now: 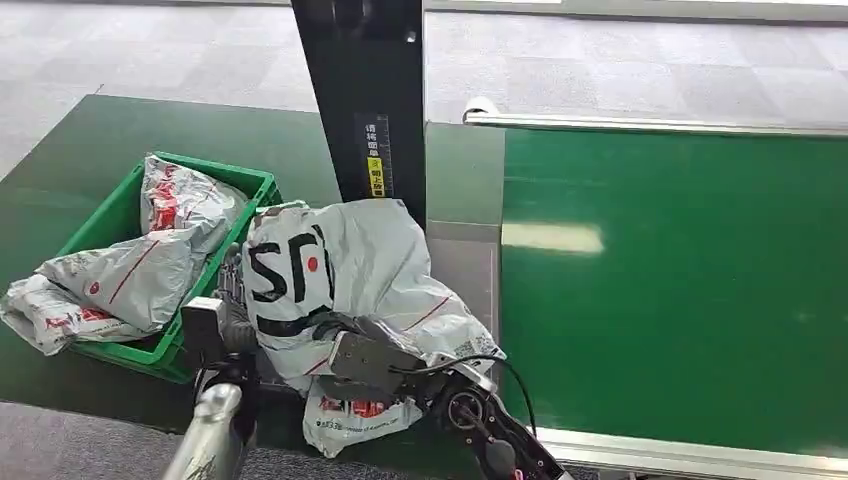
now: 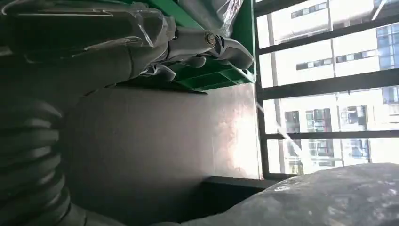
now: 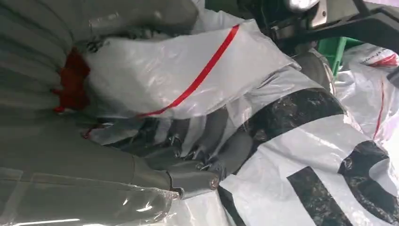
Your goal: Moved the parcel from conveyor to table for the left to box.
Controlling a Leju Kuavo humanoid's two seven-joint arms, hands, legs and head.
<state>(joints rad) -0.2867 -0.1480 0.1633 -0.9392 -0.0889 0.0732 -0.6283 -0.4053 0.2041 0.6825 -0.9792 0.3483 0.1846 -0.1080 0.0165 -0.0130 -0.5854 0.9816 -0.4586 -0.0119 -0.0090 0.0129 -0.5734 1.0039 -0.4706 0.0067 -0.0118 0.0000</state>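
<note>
A big grey parcel (image 1: 340, 270) with black letters and a red line lies between the green crate (image 1: 255, 190) and the green conveyor (image 1: 680, 290). My right hand (image 1: 368, 357) grips its near side; in the right wrist view the fingers (image 3: 211, 139) dig into the parcel (image 3: 291, 155) and crumple the plastic. My left hand (image 1: 215, 325) hovers by the crate's near corner, just left of the parcel. The left wrist view has the left hand (image 2: 197, 47) with thumb and fingers apart and nothing in them, next to the crate (image 2: 211, 77).
The crate holds other grey parcels (image 1: 150, 265), one hanging over its left rim. A black post (image 1: 365, 100) stands right behind the parcel. A silver rail (image 1: 650, 124) borders the conveyor's far side. The crate sits on a dark green table (image 1: 60, 170).
</note>
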